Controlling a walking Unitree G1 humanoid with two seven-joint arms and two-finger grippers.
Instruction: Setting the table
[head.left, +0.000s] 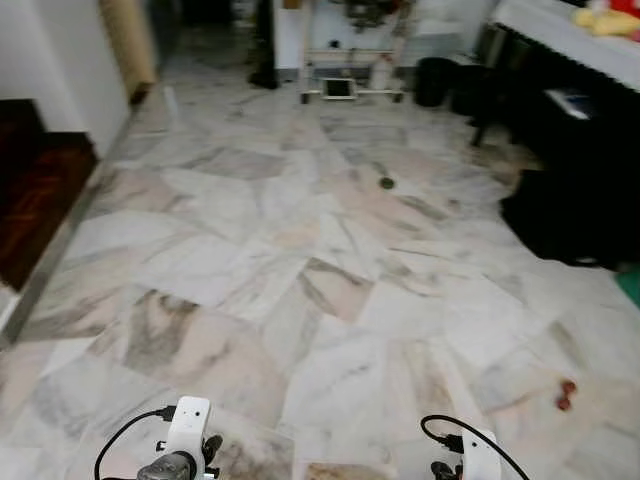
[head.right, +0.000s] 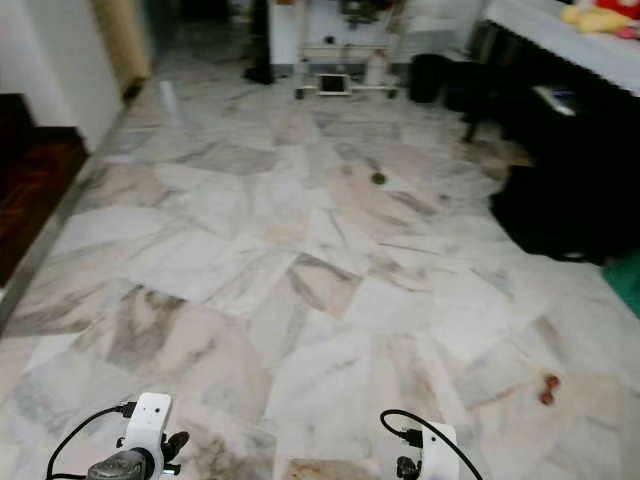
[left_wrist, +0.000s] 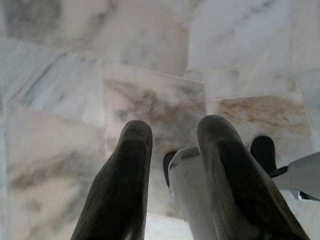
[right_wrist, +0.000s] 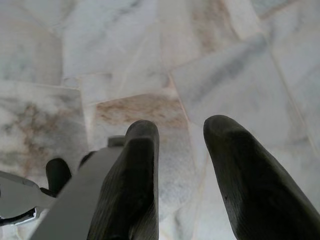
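Transit over marble floor (head.left: 330, 250) | left gripper (left_wrist: 172, 150) and right gripper (right_wrist: 181, 150) hung low, fingers parted, empty | advice: steer around dark furniture (head.left: 575, 170), locate table first.

White-topped bench (head.left: 560, 38) at upper right of frame, partly cut off, dark front below. Carrying yellow item (head.left: 603, 20) and red item (head.left: 628, 6), too blurred to identify.

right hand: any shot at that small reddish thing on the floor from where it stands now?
Probably not. The right hand hangs low at the robot's side, open and empty, while the reddish thing lies on the marble floor ahead and off to the right. Nothing blocks it, but the robot would likely need to step closer and bend.
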